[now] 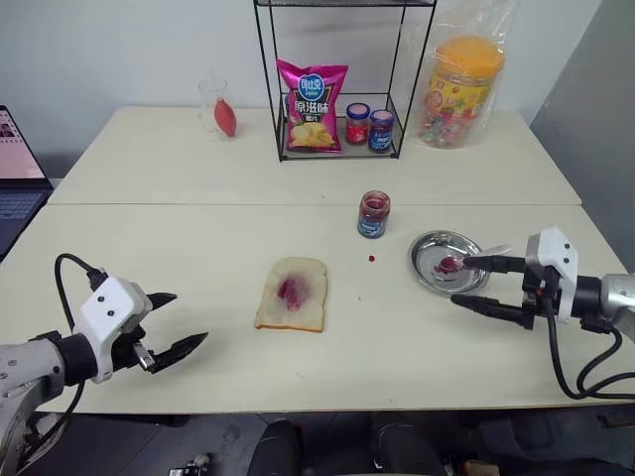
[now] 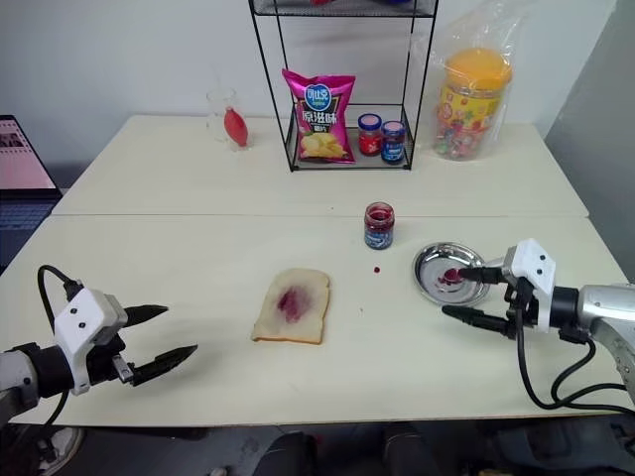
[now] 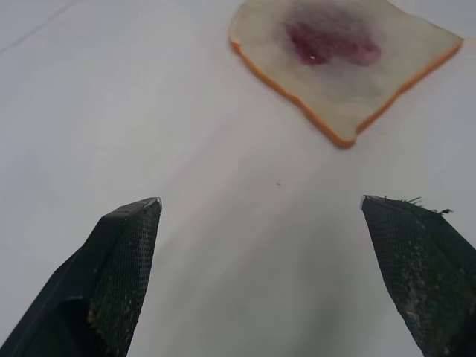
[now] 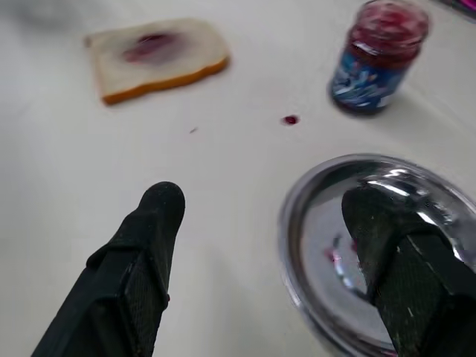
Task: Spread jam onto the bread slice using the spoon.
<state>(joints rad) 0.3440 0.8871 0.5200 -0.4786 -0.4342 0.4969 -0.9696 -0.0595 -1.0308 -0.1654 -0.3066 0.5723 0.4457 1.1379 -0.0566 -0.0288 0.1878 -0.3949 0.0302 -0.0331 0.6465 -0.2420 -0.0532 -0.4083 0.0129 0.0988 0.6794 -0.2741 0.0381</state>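
The bread slice [image 1: 291,295] lies flat mid-table with a red-purple jam smear [image 3: 331,43] at its centre. The open jam jar [image 1: 373,214] stands behind it to the right. A round metal dish [image 1: 431,248] with a red smear sits right of the jar. The spoon seems to lie in the dish as a pale slim piece [image 1: 493,250] over its right rim, mostly hidden. My right gripper [image 1: 459,281] is open and empty, one finger over the dish, the other at its near side. Well left of the bread, my left gripper [image 1: 189,317] hangs open and empty.
A wire rack [image 1: 342,149] at the back holds a chip bag [image 1: 313,107] and two lidded jars [image 1: 369,126]. A bagged candy tub [image 1: 459,89] stands to its right, a glass [image 1: 218,107] to its left. A laptop [image 1: 15,178] sits at the left edge. A jam drop [image 1: 371,259] marks the table.
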